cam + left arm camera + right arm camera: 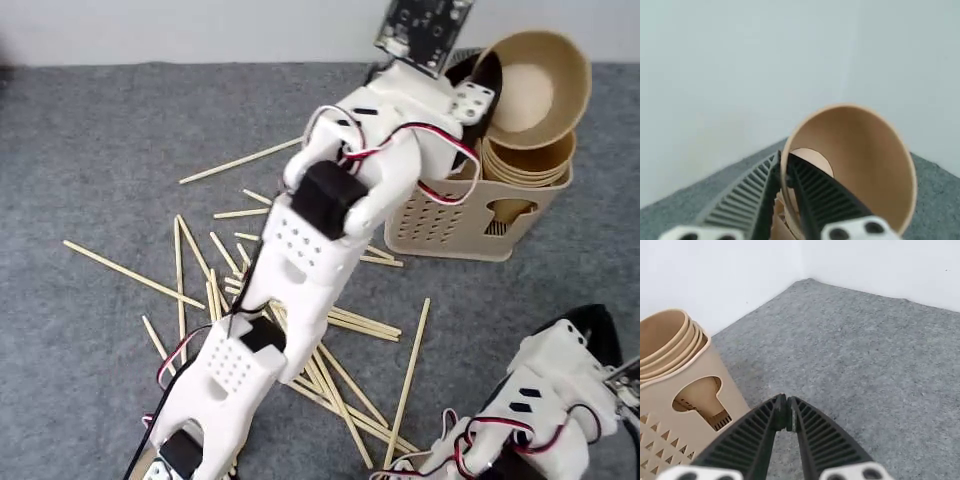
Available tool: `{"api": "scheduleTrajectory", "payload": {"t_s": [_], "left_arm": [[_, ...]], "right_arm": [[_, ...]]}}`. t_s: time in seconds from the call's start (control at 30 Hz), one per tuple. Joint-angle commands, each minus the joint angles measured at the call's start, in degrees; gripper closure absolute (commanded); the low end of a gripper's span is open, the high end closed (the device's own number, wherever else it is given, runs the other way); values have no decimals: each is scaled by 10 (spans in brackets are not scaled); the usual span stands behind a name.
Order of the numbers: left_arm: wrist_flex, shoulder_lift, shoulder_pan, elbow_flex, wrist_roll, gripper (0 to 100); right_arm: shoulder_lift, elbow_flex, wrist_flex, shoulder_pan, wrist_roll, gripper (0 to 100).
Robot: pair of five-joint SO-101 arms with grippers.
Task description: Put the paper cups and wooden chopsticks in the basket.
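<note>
High view: the left arm runs from the near edge across to the basket point(440, 225), which sits at the far right of the grey felt tabletop point(90, 150). The left hand point(478, 85) is up over the basket, and it's pinching the rim of a paper cup point(540, 85). In the left wrist view you can see the two fingers clamped tight on that rim, one inside the cup and one outside. The cup is tipped over, mouth facing up toward the overhead camera, right above the stack of cups point(527, 165) already nested in the basket. Can't tell if it's actually touching the stack or just over it.

The chopsticks point(240, 161) are all loose on the felt, scattered left of the basket and under the left arm, with a couple lying right against the basket's base.

The right hand point(785, 410) is pinched closed on nothing, over bare felt near the side of the basket with the handle cutout.
</note>
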Motion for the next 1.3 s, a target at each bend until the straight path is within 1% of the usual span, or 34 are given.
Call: {"api": "scheduleTrajectory", "payload": {"t_s": [0.0,0.2,0.47,0.53,0.6,0.63,0.7,0.97,1.27], "left_arm": [[-27,20,4,-37,6,987],[-23,70,12,-37,7,987],[-26,91,39,-36,4,972],[-27,91,40,-36,6,912],[-23,90,40,-36,11,814],[-18,89,40,-36,27,774],[-13,87,40,-36,54,736],[-25,25,39,-36,54,739],[-72,17,6,-31,54,806]], "right_arm": [[12,-2,-8,1,-4,990],[12,-2,-8,1,-4,990],[12,-2,-8,1,-4,990],[12,-2,-8,0,-4,990],[12,-2,-8,0,-4,990],[12,-2,-8,0,-4,990],[12,-2,-8,0,-4,990],[12,-2,-8,0,-5,990],[12,-2,-8,0,-6,990]]}}
